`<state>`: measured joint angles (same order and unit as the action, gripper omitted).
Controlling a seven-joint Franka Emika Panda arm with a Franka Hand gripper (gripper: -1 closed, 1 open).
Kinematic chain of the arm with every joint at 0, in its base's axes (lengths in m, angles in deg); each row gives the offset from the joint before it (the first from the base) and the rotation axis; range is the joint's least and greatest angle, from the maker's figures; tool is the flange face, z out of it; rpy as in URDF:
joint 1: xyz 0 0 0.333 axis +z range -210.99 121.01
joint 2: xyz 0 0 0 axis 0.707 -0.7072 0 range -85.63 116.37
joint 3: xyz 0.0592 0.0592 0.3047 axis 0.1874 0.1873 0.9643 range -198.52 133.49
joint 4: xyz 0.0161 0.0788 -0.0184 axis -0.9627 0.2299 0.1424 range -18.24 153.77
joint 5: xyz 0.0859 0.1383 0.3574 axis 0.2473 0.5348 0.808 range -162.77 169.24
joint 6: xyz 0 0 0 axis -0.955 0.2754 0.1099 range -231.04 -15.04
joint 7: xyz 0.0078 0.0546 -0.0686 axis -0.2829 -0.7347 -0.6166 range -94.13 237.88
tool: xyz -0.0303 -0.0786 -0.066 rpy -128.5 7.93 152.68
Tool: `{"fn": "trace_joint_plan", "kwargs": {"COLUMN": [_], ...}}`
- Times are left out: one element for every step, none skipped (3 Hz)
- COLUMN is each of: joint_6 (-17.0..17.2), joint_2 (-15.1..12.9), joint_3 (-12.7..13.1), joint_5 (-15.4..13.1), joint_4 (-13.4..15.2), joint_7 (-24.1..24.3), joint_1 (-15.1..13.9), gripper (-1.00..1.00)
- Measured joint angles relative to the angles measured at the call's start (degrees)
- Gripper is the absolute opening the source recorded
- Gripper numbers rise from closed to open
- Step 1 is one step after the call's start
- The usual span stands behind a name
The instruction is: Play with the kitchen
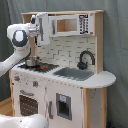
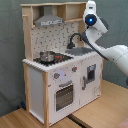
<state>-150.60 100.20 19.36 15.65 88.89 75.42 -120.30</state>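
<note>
The kitchen [image 1: 95,107] [image 2: 37,85] is a tall white and light-wood toy. It has a grey hood [image 2: 49,20], a black faucet [image 1: 85,58] [image 2: 74,39], a sink [image 1: 75,74] [image 2: 80,50] and an oven door [image 1: 28,105] [image 2: 63,95]. A small metal pot [image 1: 32,61] [image 2: 46,56] stands on the stove. In the first exterior view my gripper [image 1: 36,23] is up at hood height, in front of the kitchen's upper left. In the second exterior view my arm [image 2: 90,19] rises by the top right corner, and the gripper's tips are not visible there.
A dark grey curtain [image 2: 10,50] hangs behind the kitchen. The toy stands on a wooden surface [image 2: 100,116]. A white part of the robot [image 1: 20,122] fills the first exterior view's bottom left corner.
</note>
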Motion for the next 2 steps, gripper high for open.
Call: {"fn": "trace_joint_plan", "kwargs": {"joint_6": [-4.45, -9.4], "joint_2": [0.0, -0.01], "joint_3": [0.02, 0.07], "joint_5": [0.0, 0.0], "joint_4": [3.78, 6.78], "joint_7": [-0.66, -1.1], "joint_1": [1.58, 2.53], "gripper": [-1.0, -1.0]}}
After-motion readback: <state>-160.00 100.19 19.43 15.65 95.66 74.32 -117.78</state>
